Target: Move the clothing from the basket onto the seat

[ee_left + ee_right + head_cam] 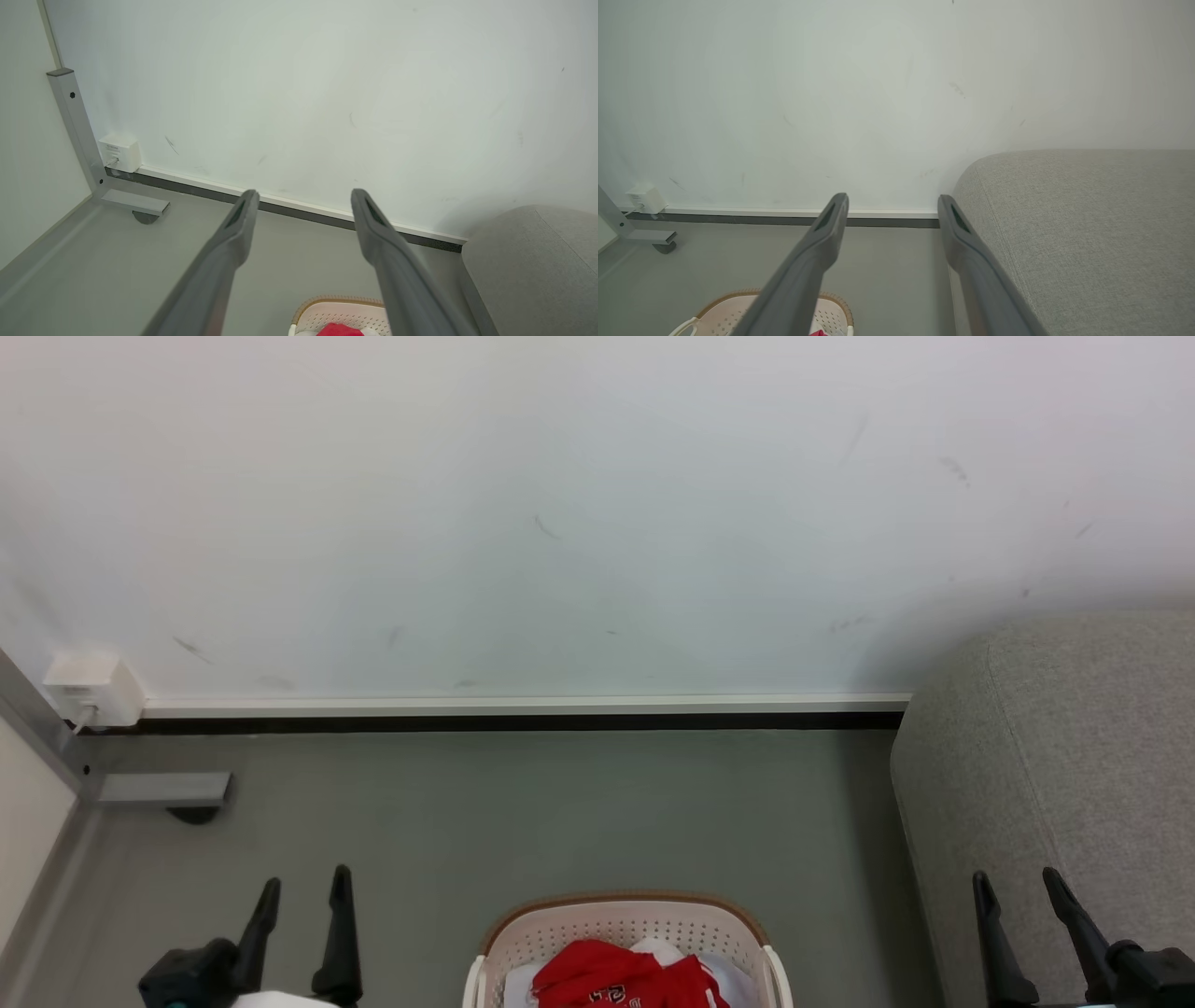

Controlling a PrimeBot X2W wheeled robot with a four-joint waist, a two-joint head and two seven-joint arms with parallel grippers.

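Observation:
The cream perforated basket (627, 933) with a brown rim stands on the grey floor at the bottom centre of the head view. Red clothing (624, 978) with white parts lies inside it. The basket (343, 313) and a bit of the red clothing (340, 330) also appear low in the left wrist view, and the basket (733, 310) low left in the right wrist view. The grey seat (1064, 775) fills the right side. My left gripper (303, 891) is open, left of the basket. My right gripper (1018, 887) is open in front of the seat. Both hold nothing.
A white wall with a baseboard (523, 709) runs behind the floor. At the left stand a white wall socket box (91, 689) and a grey metal frame leg with a foot (163, 791). Bare floor lies between the basket and the wall.

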